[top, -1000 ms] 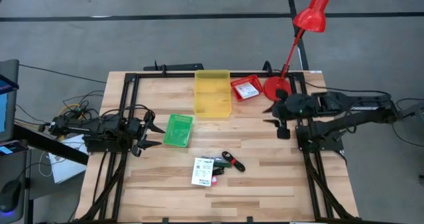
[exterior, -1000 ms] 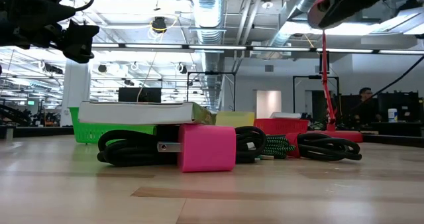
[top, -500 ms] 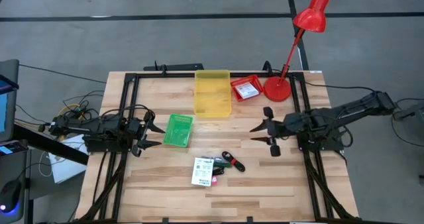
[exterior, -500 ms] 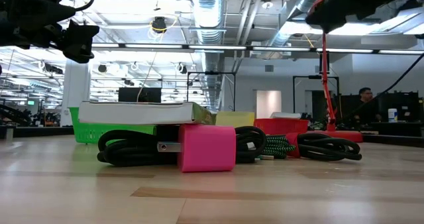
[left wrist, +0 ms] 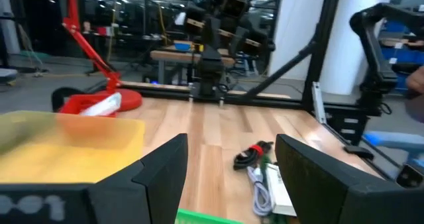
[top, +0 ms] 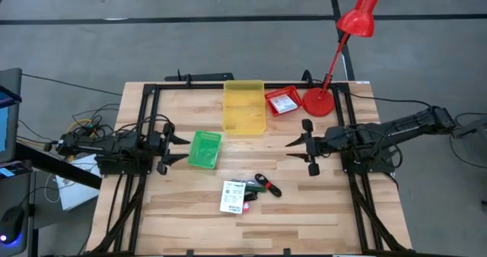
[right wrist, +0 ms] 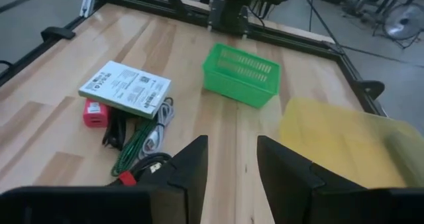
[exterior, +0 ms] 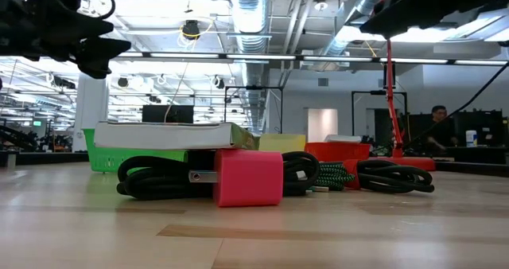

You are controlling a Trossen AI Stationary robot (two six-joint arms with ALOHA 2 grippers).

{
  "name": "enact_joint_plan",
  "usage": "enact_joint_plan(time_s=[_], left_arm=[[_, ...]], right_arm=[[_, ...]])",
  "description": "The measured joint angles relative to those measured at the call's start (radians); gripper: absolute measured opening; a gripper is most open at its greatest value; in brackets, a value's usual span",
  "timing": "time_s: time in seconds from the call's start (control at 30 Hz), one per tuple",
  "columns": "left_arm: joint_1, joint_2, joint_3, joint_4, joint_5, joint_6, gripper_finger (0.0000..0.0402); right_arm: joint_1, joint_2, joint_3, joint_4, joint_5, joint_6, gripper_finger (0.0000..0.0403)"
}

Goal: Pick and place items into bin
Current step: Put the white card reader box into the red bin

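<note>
High view: right gripper [top: 298, 152] over the table, items [top: 246, 190] lying nearer the front edge toward the left arm; we should swing across and descend squarely. Right wrist view: fingers [right wrist: 187, 168] parted, holding nothing, white packet [right wrist: 125, 88] ahead beside cables, seemingly. Left gripper [top: 169, 149] waits open by green bin [top: 204, 149].
</note>
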Motion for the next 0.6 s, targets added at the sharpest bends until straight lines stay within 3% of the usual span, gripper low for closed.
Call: enact_joint_plan(time_s=[0.43,0.6], left_arm=[[0.000,0.000,0.000,0.003,-0.006,-0.036,0.0222],[0.000,0.000,0.000,0.025,-0.009,0.050,0.0222]], right_arm=[[0.000,0.017,0.000,0.010,-0.001,0.154,0.0122],[0.000,0.084,0.000,0.034,-0.001,0.182,0.0122]])
